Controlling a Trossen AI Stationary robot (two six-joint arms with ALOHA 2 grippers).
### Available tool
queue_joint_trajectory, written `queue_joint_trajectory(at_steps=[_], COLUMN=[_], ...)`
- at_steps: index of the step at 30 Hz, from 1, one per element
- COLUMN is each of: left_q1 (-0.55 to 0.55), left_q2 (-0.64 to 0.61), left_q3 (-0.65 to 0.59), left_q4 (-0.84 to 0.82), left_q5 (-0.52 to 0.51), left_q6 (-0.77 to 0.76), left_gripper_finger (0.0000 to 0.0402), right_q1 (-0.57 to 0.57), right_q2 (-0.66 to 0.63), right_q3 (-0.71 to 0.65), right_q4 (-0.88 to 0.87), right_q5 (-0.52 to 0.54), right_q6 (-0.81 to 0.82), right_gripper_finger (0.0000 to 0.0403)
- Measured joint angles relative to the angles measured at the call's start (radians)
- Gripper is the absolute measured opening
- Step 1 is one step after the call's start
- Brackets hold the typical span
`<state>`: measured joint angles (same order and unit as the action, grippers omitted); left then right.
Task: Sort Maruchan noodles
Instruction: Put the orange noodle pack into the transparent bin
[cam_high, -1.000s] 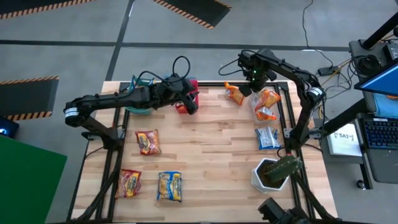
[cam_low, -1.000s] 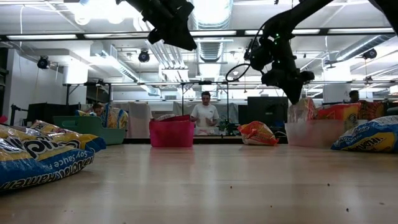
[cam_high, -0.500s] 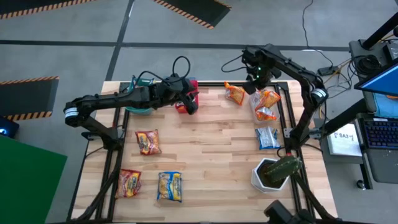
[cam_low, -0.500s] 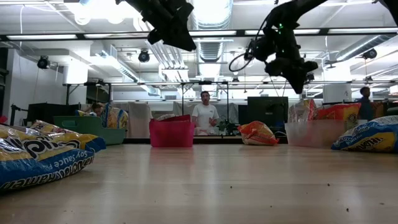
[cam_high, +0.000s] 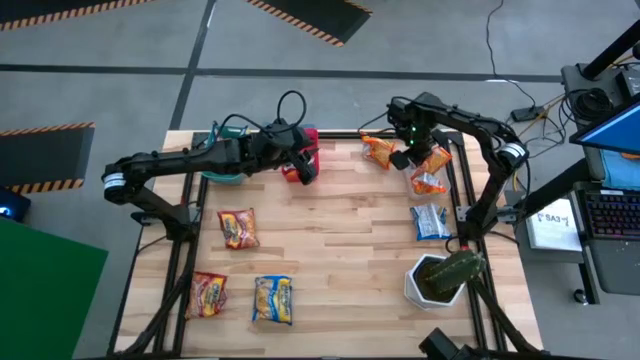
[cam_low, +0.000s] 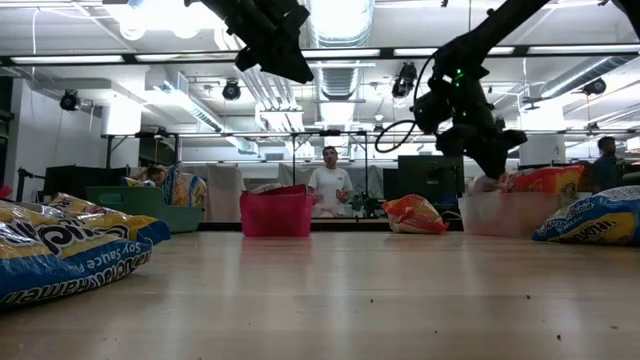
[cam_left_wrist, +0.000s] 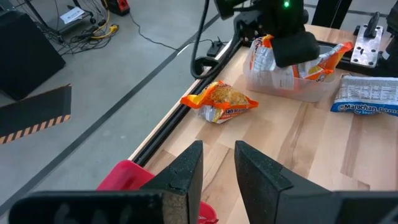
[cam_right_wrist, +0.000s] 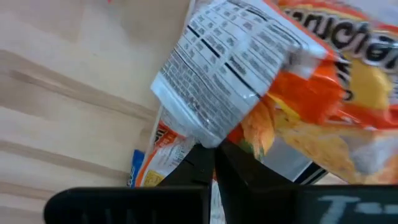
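High view: we hold our right gripper (cam_high: 411, 158), fingers shut, over the clear bin (cam_left_wrist: 292, 84) for sorting.

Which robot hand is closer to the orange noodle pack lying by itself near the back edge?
The right. The right gripper hovers just beside the orange packet, over the clear bin. The left gripper is farther off, above the pink bin.

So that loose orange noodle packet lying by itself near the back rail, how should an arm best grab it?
Probably from straight above, jaws closing across the puffy middle of the orange packet. It lies flat on the table, apart from the clear bin, so its crimped ends sit too low to pinch easily.
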<state>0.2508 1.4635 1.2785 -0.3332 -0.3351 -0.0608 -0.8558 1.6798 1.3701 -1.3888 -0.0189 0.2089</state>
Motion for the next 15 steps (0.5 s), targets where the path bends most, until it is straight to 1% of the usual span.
queue_joint_trajectory(at_steps=[8,11,13,15], left_q1=[0.000,0.000,0.000,0.000], left_q2=[-0.002,-0.007,-0.010,-0.011], left_q3=[0.000,0.000,0.000,0.000], left_q4=[-0.001,-0.010,-0.023,-0.043], left_q5=[0.001,0.002,0.004,0.014], left_q6=[0.000,-0.005,-0.027,-0.058], left_gripper_finger=[0.0076,0.0076,0.0076,0.0076], right_q1=[0.000,0.001,0.002,0.002], right_q2=[-0.052,-0.084,-0.108,-0.133], right_q3=[0.113,0.157,0.173,0.177], right_q4=[-0.008,0.012,0.062,0.120], right_q5=[-0.001,-0.016,-0.037,-0.088], right_q6=[0.037,0.059,0.072,0.083], right_gripper_finger=[0.0009,0.0009,0.0009,0.0009])
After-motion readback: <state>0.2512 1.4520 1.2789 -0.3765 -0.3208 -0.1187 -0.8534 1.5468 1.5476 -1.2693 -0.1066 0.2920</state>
